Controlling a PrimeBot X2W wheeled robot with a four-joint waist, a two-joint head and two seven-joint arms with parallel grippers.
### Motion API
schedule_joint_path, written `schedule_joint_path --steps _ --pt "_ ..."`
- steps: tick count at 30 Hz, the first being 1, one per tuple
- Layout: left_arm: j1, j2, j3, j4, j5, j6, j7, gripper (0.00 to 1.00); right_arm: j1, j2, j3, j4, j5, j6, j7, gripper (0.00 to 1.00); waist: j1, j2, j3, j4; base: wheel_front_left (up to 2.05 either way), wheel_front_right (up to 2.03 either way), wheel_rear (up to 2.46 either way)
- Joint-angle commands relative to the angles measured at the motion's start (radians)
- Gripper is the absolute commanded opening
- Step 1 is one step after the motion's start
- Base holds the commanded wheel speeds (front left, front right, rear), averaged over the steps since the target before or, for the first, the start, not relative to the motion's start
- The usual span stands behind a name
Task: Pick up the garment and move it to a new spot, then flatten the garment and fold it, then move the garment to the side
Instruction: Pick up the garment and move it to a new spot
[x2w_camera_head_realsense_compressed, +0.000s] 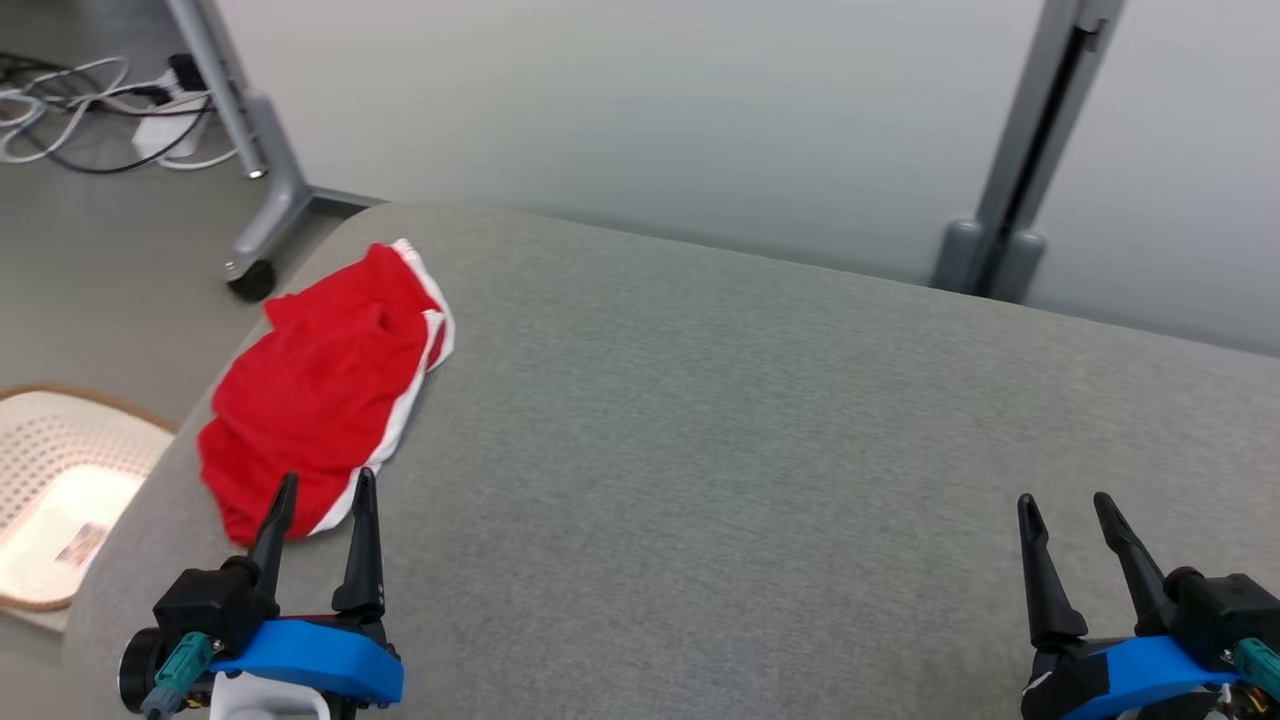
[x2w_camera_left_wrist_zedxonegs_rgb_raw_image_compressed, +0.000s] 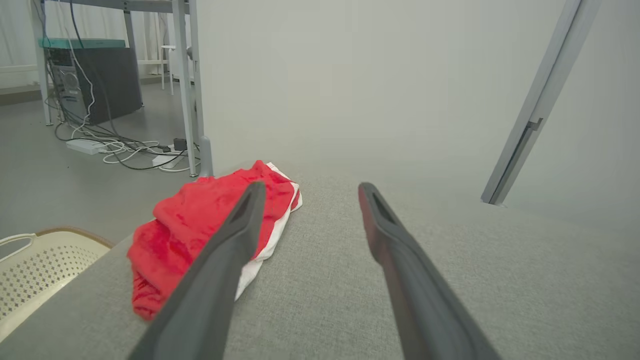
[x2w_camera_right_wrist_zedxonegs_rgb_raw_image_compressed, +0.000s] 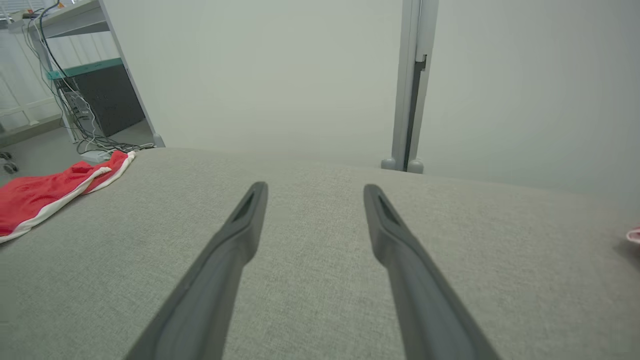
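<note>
Left gripper, jaws spread and empty, hovers with its tips at the near edge of the red garment, crumpled at the grey cushion's left end; right gripper, equally spread, stands well apart. One garment, two grippers.

The garment, red with white trim, is seen loosely crumpled, laid at about ten o'clock in the head view, by the left rim of the grey table.
</note>
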Motion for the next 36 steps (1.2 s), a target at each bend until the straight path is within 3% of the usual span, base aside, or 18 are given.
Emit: schedule_joint_path --steps 1,16,29,36 --pt "0.003 0.005 0.002 -0.004 -0.005 0.004 -0.004 1.0 -0.01 0.0 -0.001 0.003 0.002 0.0 -0.002 1.0 -0.0001 0.0 0.018 0.032 0.0 0.0 0.0" --pt "0.01 0.013 0.002 -0.008 -0.019 0.011 -0.003 1.0 -0.016 0.0 0.023 0.008 0.007 0.0 0.003 1.0 -0.0001 0.0 0.025 0.159 0.0 0.0 0.0" --pt "0.01 0.006 0.004 -0.014 -0.02 0.019 -0.004 1.0 -0.024 0.0 0.036 -0.001 -0.011 0.0 0.006 1.0 -0.0001 0.0 0.044 0.155 0.0 0.0 0.0" --pt "-0.032 0.035 0.027 -0.023 -0.026 0.017 -0.004 1.0 -0.035 0.0 0.047 -0.022 -0.026 0.0 0.015 1.0 -0.0001 0.0 0.069 0.137 0.0 0.0 0.0"
